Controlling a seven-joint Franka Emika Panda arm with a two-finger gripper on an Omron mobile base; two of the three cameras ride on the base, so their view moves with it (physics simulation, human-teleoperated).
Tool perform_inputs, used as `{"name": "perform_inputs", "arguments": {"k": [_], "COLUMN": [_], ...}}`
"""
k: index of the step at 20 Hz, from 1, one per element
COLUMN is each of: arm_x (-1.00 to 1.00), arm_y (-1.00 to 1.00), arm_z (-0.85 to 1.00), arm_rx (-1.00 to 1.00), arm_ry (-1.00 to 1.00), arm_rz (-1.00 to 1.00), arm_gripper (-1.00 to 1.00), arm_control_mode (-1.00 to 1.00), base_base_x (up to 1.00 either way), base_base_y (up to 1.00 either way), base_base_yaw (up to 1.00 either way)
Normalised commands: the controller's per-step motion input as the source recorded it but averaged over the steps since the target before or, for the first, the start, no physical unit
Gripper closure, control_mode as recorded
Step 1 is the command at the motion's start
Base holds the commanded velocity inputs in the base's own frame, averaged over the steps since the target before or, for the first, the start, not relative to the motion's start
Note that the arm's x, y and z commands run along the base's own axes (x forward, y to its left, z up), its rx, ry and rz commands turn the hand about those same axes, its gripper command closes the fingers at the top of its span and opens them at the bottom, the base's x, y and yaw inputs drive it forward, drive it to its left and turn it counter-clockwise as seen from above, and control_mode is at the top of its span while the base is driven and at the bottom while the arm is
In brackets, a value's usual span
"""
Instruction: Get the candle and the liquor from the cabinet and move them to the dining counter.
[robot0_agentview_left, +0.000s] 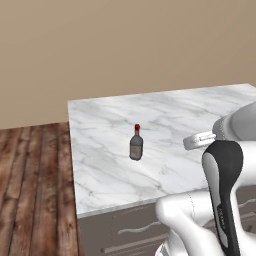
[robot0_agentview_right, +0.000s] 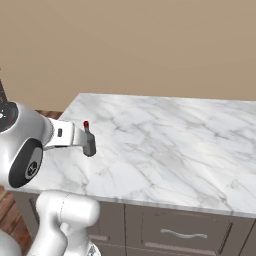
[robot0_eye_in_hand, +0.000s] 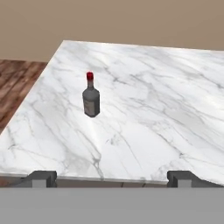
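Observation:
The liquor (robot0_agentview_left: 136, 145), a small dark bottle with a red cap, stands upright on the dining counter (robot0_agentview_left: 170, 112) near its left end. In the hand view the liquor (robot0_eye_in_hand: 91, 101) is ahead and to the left, well apart from my gripper (robot0_eye_in_hand: 111, 178). The gripper is open, its two fingertips wide apart with nothing between them. It hovers over the counter's (robot0_eye_in_hand: 166, 96) front edge. In the left base view the gripper (robot0_agentview_left: 189, 143) is right of the bottle. In the right base view the hand overlaps the liquor (robot0_agentview_right: 86, 127), and the red cap shows above it. The candle and the cabinet are out of view.
Dark drawers with silver handles (robot0_agentview_right: 180, 233) run below the marble top (robot0_agentview_right: 165, 145). Wooden floor (robot0_agentview_left: 30, 190) lies left of the counter. A plain beige wall (robot0_agentview_left: 125, 45) rises behind it. My own arm (robot0_agentview_left: 225, 195) fills the lower right of the left base view.

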Motion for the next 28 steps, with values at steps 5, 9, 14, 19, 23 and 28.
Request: {"name": "perform_inputs", "arguments": {"k": [5, 9, 14, 19, 23, 28], "arm_x": [0.0, 0.0, 0.0, 0.0, 0.0, 0.0], "arm_y": [0.0, 0.0, 0.0, 0.0, 0.0, 0.0], "arm_z": [0.0, 0.0, 0.0, 0.0, 0.0, 0.0], "arm_rx": [0.0, 0.0, 0.0, 0.0, 0.0, 0.0], "arm_ry": [0.0, 0.0, 0.0, 0.0, 0.0, 0.0], "arm_rz": [0.0, 0.0, 0.0, 0.0, 0.0, 0.0], "arm_gripper": [-1.0, -1.0, -1.0, -1.0, -1.0, -1.0], "arm_control_mode": [1.0, 1.0, 1.0, 1.0, 1.0, 1.0], "base_base_x": [-0.51, -0.59, -0.51, -0.18, -0.06, -0.03], "base_base_y": [0.0, 0.0, 0.0, 0.0, 0.0, 0.0], "base_base_yaw": [0.0, 0.08, 0.54, 0.98, 1.0, 1.0]}}
